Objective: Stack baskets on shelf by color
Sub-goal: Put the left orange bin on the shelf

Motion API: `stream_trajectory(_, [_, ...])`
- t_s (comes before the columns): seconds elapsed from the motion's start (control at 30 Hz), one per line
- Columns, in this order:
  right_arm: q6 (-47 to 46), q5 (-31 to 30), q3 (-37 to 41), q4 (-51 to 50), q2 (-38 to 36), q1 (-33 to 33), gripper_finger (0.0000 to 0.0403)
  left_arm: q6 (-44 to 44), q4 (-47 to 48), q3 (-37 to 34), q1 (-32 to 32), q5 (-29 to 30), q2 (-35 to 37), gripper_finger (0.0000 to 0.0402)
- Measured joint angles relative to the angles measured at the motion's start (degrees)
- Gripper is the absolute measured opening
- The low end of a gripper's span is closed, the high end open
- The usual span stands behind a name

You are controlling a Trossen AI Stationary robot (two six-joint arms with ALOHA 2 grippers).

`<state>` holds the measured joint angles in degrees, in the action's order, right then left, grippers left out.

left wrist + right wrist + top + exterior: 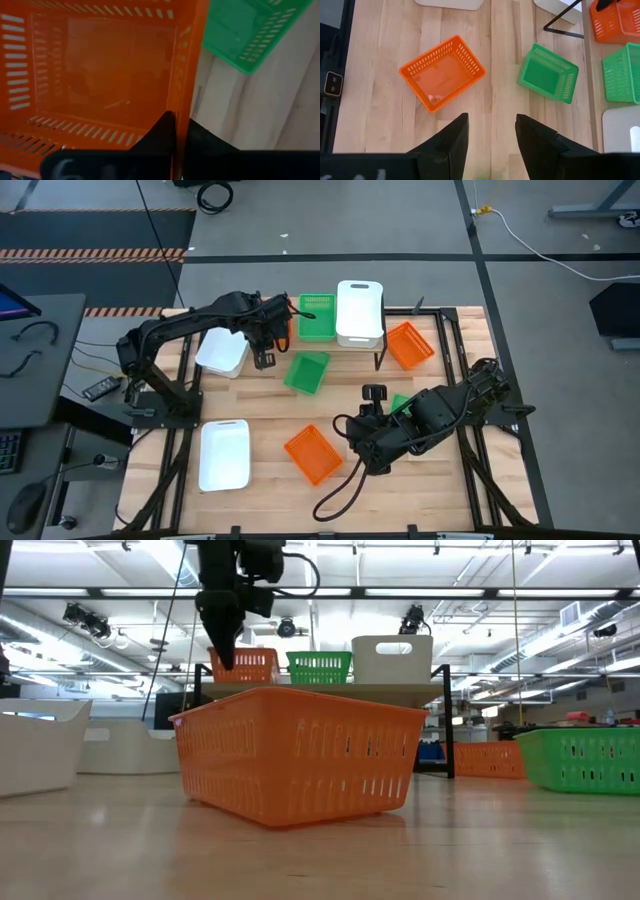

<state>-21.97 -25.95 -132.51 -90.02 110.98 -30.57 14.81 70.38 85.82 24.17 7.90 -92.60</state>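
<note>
The shelf (330,690) stands at the far middle of the table. On it, side by side, are an orange basket (250,665), a green basket (316,320) and a white basket (360,310). My left gripper (224,652) comes down on the orange one at the shelf's left end and is shut on its wall. My right gripper (491,125) hangs open above the table's near right part, touching nothing. Ahead of it on the table are another orange basket (442,72) and another green basket (549,72). My left gripper pinches one side wall of the orange basket at its rim (184,107), one finger (162,131) inside the basket and one (205,140) outside. The fingers come from above, pointing steeply down. The basket's bottom edge shows level with the plank, beside the green one.
On the table also lie a white basket (222,352) at the left, a second white one (224,452) near the front left, an orange basket (410,345) right of the shelf, and a green one (400,402) partly under my right arm. Black frame rails run along the table's sides.
</note>
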Motion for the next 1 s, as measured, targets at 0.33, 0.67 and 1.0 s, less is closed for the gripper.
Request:
stream_trajectory(0.33, [0.0, 0.0, 0.0, 0.0, 0.0, 0.0, 0.0168, 1.4, 0.2, 0.0, 0.0, 4.9, 0.0, 0.0047])
stream_trajectory(0.67, [0.1, 0.0, 0.0, 0.0, 0.0, 0.0, 0.0168, 0.8, 0.2, 0.0, -0.1, 5.0, 0.0, 0.0094])
stream_trajectory(1.0, [-0.4, 0.0, 0.0, 0.0, -0.7, -0.2, 0.0168, -0.7, 5.3, 2.6, -2.3, 4.3, 0.0, 0.013])
